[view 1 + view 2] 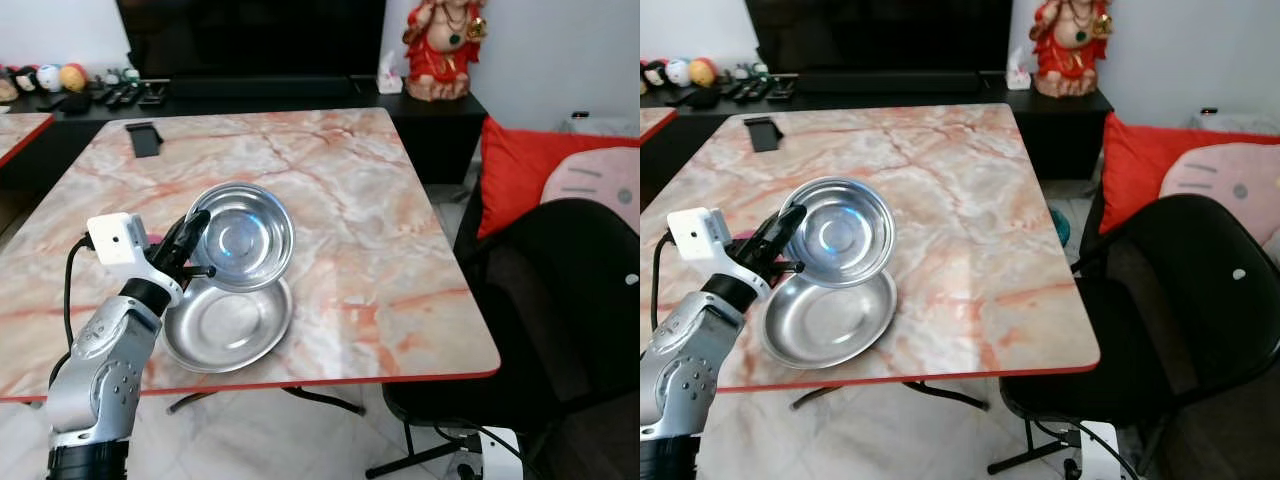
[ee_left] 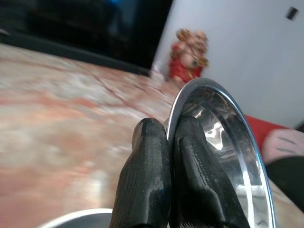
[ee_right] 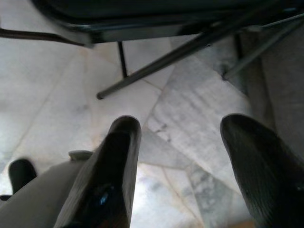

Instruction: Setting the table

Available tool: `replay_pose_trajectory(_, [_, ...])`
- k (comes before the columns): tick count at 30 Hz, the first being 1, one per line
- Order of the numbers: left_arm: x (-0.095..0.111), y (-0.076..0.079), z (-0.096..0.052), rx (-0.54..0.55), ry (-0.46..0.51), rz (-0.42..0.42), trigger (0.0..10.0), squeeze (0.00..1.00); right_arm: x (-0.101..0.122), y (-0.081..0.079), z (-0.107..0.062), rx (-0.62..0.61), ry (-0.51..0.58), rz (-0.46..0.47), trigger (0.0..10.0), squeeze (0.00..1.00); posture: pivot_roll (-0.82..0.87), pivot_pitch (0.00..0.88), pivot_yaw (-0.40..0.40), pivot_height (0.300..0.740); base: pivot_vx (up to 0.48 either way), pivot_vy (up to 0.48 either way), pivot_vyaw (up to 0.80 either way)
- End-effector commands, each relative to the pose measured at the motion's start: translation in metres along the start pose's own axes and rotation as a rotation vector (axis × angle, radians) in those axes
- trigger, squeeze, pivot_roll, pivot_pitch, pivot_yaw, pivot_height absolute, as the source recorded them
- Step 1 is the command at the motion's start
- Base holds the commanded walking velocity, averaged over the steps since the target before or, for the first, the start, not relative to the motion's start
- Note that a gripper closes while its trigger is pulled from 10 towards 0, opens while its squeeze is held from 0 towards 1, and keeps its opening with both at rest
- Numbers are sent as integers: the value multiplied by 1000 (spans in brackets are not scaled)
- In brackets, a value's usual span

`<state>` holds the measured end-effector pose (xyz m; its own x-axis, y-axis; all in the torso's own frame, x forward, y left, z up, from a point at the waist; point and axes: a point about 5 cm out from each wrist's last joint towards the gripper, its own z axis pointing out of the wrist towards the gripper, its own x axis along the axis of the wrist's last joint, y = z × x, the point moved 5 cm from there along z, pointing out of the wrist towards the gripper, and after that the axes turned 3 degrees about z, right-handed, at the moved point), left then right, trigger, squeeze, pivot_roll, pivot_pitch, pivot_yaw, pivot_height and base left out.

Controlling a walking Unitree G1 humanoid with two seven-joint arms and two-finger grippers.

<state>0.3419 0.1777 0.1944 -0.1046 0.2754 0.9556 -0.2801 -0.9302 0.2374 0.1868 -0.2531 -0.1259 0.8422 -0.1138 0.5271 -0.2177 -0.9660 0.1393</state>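
My left gripper (image 1: 196, 232) is shut on the rim of a steel bowl (image 1: 241, 236), holding it tilted above the marble table (image 1: 350, 200). Under it, near the table's front edge, lies a second steel plate (image 1: 228, 325). In the left wrist view the two black fingers (image 2: 152, 175) pinch the steel bowl's rim (image 2: 223, 142) between them. My right gripper (image 3: 178, 156) hangs open over the floor beside the chair legs, with nothing between its fingers.
A black chair (image 1: 560, 300) stands at the table's right side, with a red cushion (image 1: 520, 160) behind it. A dark phone-like object (image 1: 144, 138) lies at the table's far left. A red figurine (image 1: 440, 45) and small items stand on the black cabinet behind.
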Motion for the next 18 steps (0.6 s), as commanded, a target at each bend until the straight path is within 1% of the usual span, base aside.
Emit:
replay_pose_trajectory(1, [6, -5, -2, 6, 4, -6, 10000, 0, 3, -2, 0, 6, 5, 3, 10000, 0, -33, 0, 7, 740, 0, 0, 0])
replay_pose_trajectory(2, [6, -7, -3, 9, 1, -30, 10000, 0, 3, -3, 0, 6, 5, 3, 10000, 0, -33, 0, 7, 740, 0, 0, 0])
replay_pose_trajectory(4, [7, -8, -4, 11, 5, -42, 10000, 0, 3, -3, 0, 7, 5, 4, 10000, 0, -38, 0, 11, 740, 0, 0, 0])
replay_pose_trajectory(6, [9, -11, -7, 25, 14, -82, 10000, 0, 2, -3, 0, 6, 4, 3, 10000, 0, -34, 0, 9, 740, 0, 0, 0])
replay_pose_trajectory(7, [9, -11, -7, 25, 14, -82, 10000, 0, 2, -3, 0, 6, 4, 3, 10000, 0, -34, 0, 9, 740, 0, 0, 0])
replay_pose_trajectory(8, [12, -16, -9, 54, 19, -119, 10000, 0, 2, -3, 0, 7, 3, 1, 10000, 0, -34, 0, 9, 740, 0, 0, 0])
replay_pose_trajectory(11, [14, -23, -11, 100, -1, -152, 10000, 0, 2, -3, 0, 7, 1, -3, 10000, 0, -30, 0, 8, 740, 0, 0, 0])
replay_pose_trajectory(12, [13, -27, -12, 123, -28, -151, 10000, 0, 2, -2, 0, 7, 0, -3, 10000, 0, -28, 0, 9, 740, 0, 0, 0])
replay_pose_trajectory(14, [12, -29, -13, 131, -37, -164, 10000, 0, 1, -2, 0, 7, 0, -4, 10000, 0, -30, 0, 10, 740, 0, 0, 0])
replay_pose_trajectory(15, [7, -35, -16, 154, -93, -154, 10000, 0, 1, -2, 0, 7, -2, -5, 10000, 0, -29, 0, 12, 740, 0, 0, 0])
replay_pose_trajectory(16, [3, -34, -18, 140, -126, -169, 10000, 0, 1, -3, 0, 8, -2, -5, 10000, 0, -30, 0, 14, 740, 0, 0, 0])
replay_pose_trajectory(17, [3, -34, -18, 140, -126, -169, 10000, 0, 1, -3, 0, 8, -2, -5, 10000, 0, -30, 0, 14, 740, 0, 0, 0])
replay_pose_trajectory(18, [-3, -34, -21, 138, -182, -173, 10000, 0, 1, -3, 0, 9, -3, -5, 10000, 0, -31, 0, 16, 740, 0, 0, 0])
